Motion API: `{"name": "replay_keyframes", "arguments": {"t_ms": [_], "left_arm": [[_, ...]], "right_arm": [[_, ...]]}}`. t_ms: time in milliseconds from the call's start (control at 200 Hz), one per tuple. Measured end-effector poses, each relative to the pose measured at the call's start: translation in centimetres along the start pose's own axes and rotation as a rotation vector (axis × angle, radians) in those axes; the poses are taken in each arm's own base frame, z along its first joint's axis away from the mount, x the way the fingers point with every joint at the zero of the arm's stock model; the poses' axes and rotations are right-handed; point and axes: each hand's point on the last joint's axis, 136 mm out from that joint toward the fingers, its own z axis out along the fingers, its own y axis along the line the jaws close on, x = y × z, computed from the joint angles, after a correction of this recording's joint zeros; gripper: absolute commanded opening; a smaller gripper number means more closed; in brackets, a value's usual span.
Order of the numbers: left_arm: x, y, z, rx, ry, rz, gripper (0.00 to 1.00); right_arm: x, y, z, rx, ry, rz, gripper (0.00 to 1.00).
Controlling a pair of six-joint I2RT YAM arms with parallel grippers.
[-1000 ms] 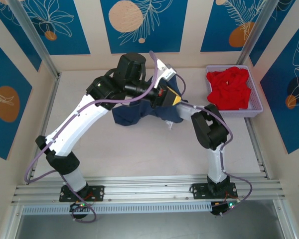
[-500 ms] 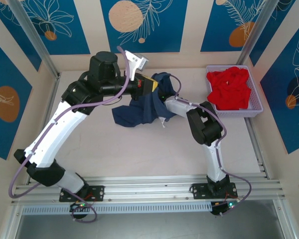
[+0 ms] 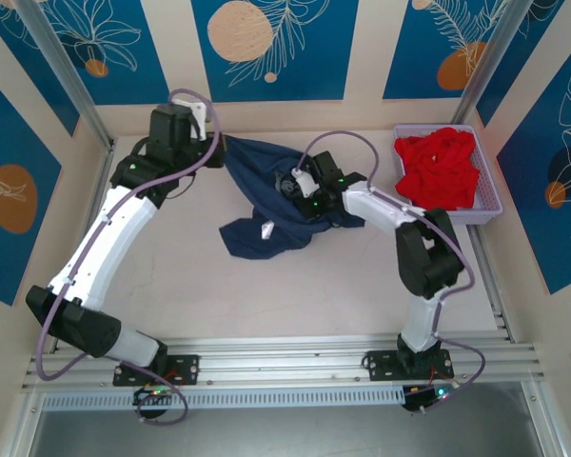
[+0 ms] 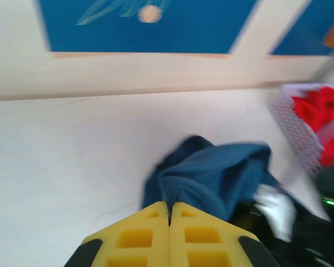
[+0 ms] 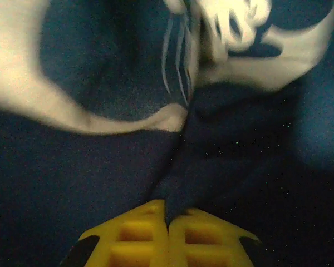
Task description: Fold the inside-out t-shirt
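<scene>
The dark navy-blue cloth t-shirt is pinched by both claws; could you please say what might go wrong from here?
The dark navy-blue cloth t-shirt is bunched between the left claw and right claw, so pulling may tighten a twist. Each claw seems to pinch little cloth, which might slip.

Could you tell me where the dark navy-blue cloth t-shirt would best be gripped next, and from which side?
Probably its lower-left corner, approached from above on the left. That corner of the dark navy-blue cloth t-shirt lies loose on the pale table with bare surface beside it, whereas the upper cloth is bunched between the left hand and the right hand, both shut on it.
</scene>
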Motion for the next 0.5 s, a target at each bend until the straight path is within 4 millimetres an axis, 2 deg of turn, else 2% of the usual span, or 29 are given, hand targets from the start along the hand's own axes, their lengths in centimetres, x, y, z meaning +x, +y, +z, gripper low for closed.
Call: {"name": "replay_keyframes", "arguments": {"t_ms": [80, 155, 255, 365, 420, 500], "left_arm": [[0.2, 2.2, 0.6, -0.06, -0.006, -0.018, 0.0], [1.3, 2.6, 1.6, -0.059, 0.013, -0.025, 0.0], [4.1, 1.4, 3.8, 0.016, 0.072, -0.041, 0.0], [8.5, -0.5, 6.5, 0.126, 0.171, -0.052, 0.0], [10.6, -1.3, 7.2, 0.168, 0.214, -0.058, 0.0], [12.9, -1.5, 7.7, 0.18, 0.258, -0.069, 0.0]], "right_arm": [[-1.3, 1.1, -2.3, -0.052, -0.069, -0.002, 0.0], [-3.0, 2.5, -3.9, -0.113, -0.146, -0.008, 0.0], [-4.9, 3.9, -5.2, -0.188, -0.225, -0.007, 0.0], [-6.8, 5.0, -6.1, -0.237, -0.286, 0.001, 0.0], [-8.1, 5.3, -7.0, -0.251, -0.325, 0.002, 0.0], [-10.4, 5.8, -8.5, -0.277, -0.402, 0.003, 0.0]]}}
